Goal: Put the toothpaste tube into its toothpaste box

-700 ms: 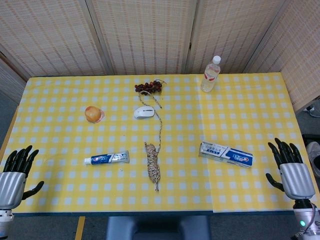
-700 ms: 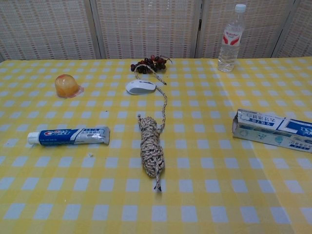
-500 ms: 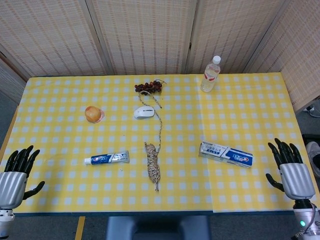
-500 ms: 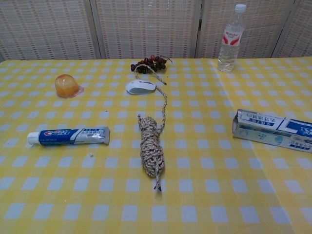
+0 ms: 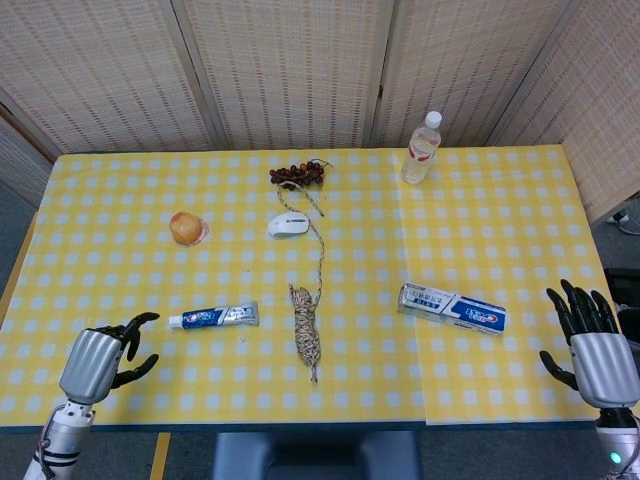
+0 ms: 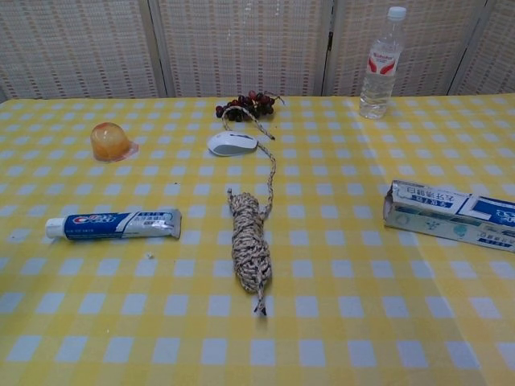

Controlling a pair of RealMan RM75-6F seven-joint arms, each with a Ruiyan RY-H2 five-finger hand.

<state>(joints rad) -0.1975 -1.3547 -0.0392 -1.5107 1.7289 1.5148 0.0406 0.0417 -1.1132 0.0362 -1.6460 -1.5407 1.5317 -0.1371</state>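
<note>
Your toothpaste tube (image 5: 213, 317) lies flat on the yellow checked counter (image 5: 480, 240), cap end pointing toward your left edge, well apart from the toothpaste box (image 5: 451, 307), which rests on its side toward your right with one end flap open in the chest view. Between them lies a coiled rope bundle (image 5: 307, 335), its loose strand trailing up past a white mouse (image 5: 288, 224) to a bunch of dark grapes (image 5: 296, 175). A jelly cup (image 5: 187, 229) sits above the tube; a water bottle (image 5: 421, 148) stands at the far edge. Your left robot hand (image 5: 103, 352) hovers near the tube's cap, fingers partly curled and empty. Your right robot hand (image 5: 593, 343) waits just inside the counter's right edge, fingers apart, holding nothing.
</note>
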